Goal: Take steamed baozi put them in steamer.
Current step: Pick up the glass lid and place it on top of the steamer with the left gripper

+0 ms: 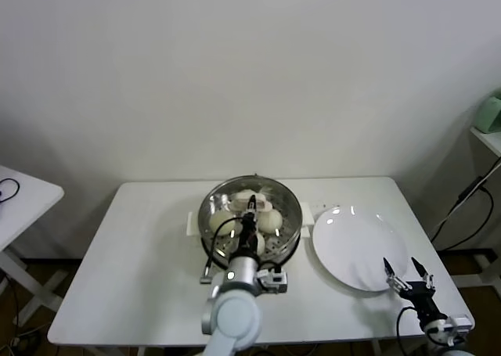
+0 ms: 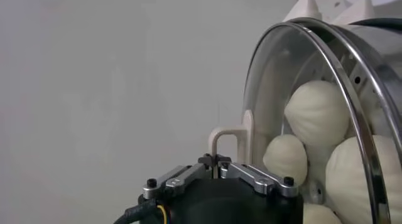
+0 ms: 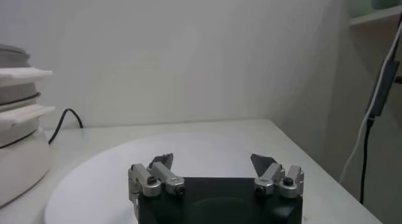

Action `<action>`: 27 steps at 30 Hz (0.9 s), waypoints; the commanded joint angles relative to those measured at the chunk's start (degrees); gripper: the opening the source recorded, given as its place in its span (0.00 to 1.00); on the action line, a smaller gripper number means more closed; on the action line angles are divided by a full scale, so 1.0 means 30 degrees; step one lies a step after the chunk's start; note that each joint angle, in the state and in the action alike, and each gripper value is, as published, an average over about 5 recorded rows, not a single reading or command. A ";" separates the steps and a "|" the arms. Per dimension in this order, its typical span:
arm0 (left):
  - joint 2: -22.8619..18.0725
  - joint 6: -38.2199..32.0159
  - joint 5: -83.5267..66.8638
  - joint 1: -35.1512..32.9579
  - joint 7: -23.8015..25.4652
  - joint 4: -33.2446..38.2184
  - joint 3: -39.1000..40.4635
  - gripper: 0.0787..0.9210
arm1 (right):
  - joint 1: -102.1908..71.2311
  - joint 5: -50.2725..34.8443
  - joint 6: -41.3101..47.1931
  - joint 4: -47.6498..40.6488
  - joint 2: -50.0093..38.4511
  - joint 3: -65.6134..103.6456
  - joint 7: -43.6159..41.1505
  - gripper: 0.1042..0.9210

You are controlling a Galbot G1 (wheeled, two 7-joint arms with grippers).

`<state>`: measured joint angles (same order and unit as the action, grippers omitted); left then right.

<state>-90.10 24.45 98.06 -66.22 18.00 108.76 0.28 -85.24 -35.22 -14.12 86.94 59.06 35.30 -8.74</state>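
The left gripper (image 1: 252,210) hangs over the middle of the steamer (image 1: 291,215), its fingers pressed tight together on the handle of the glass lid; in the left wrist view the two metal fingertips (image 2: 217,161) close on the white handle and hold the lid upright. The steamed baozi (image 1: 222,221) lie inside the steamer, clustered around and under that gripper: smooth, domed, cream-white buns with a matte doughy skin, resting on a perforated steel tray. The steamer itself is a round pot of shiny polished steel with a bright rolled rim, seated on a cream-white base with side handles. The right gripper (image 1: 408,277) sits at the near edge of the white plate (image 1: 344,239), which lies just beside the steamer on its right; its dark pointed fingers are spread wide apart and carry nothing. The plate is flat, round and glossy, with highlights on its glaze. Both stand on a plain white table (image 1: 145,246) with a smooth matte top
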 commanded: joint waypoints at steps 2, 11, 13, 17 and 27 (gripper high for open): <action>0.0032 -0.0097 -0.0048 -0.0051 -0.0099 -0.0058 -0.0009 0.06 | 0.0028 0.0008 -0.0047 0.0033 0.0044 0.0003 -0.0008 0.88; 0.0048 -0.0264 0.0157 -0.0167 -0.0223 -0.0061 -0.0057 0.06 | 0.0076 -0.0028 -0.0051 0.0188 0.0136 0.0003 -0.0076 0.88; 0.0039 -0.0294 0.0201 -0.0185 -0.0253 -0.0049 -0.0061 0.08 | 0.0086 -0.0031 -0.0052 0.0199 0.0165 0.0005 -0.0088 0.88; 0.0016 -0.0288 0.0219 -0.0178 -0.0320 -0.0043 -0.0096 0.20 | 0.0097 -0.0033 -0.0069 0.0202 0.0208 0.0000 -0.0118 0.88; 0.0159 -0.0391 0.0312 -0.0270 -0.0450 0.0146 -0.0248 0.55 | 0.0104 -0.0037 -0.0069 0.0270 0.0346 0.0033 -0.0133 0.88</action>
<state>-89.83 23.48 98.87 -67.02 16.75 109.04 -0.15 -84.98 -35.28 -14.29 87.67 60.03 35.32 -9.15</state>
